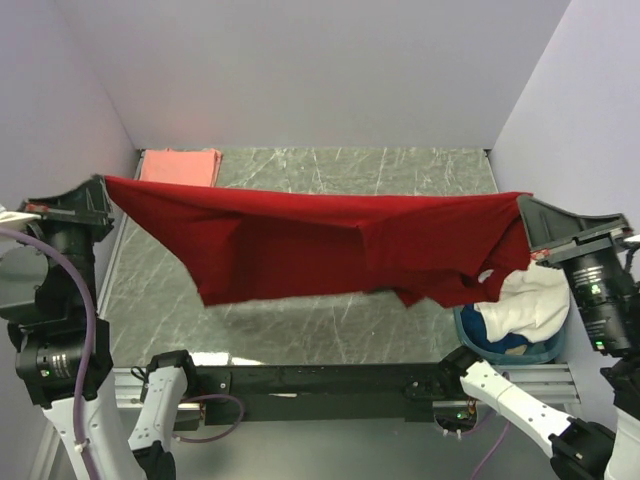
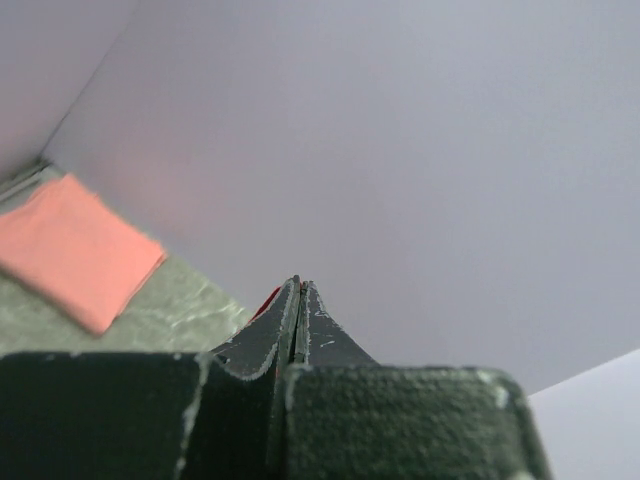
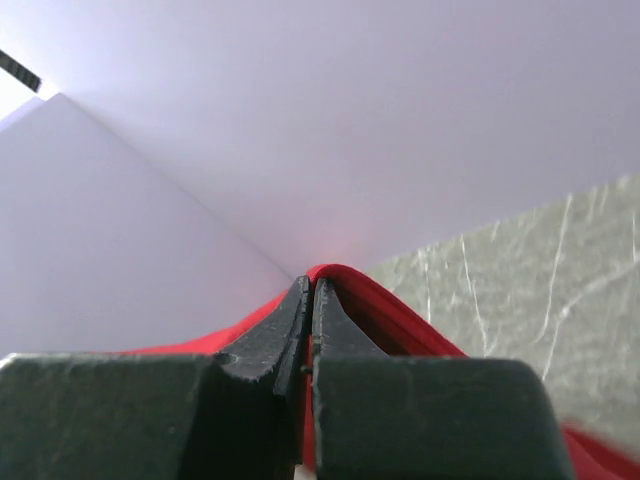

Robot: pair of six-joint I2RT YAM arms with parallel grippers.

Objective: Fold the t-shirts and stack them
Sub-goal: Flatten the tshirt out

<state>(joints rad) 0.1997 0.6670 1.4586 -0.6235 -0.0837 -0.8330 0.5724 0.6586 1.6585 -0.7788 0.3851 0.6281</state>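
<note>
Above the worktop [image 1: 330, 330], left tool [image 1: 103, 183] and right tool [image 1: 520, 201] pinch the red t-shirt [image 1: 300, 240], which hides part of the basket [image 1: 552, 347].

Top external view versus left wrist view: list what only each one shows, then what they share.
Only the top external view shows the whole deep red t-shirt stretched in the air between the left gripper and the right gripper, plus a blue basket holding white cloth at the right. Only the left wrist view shows the left fingers pressed shut up close, with just a red sliver of cloth beside them. Both show the folded salmon-pink t-shirt lying on the marbled table by the back wall.
</note>
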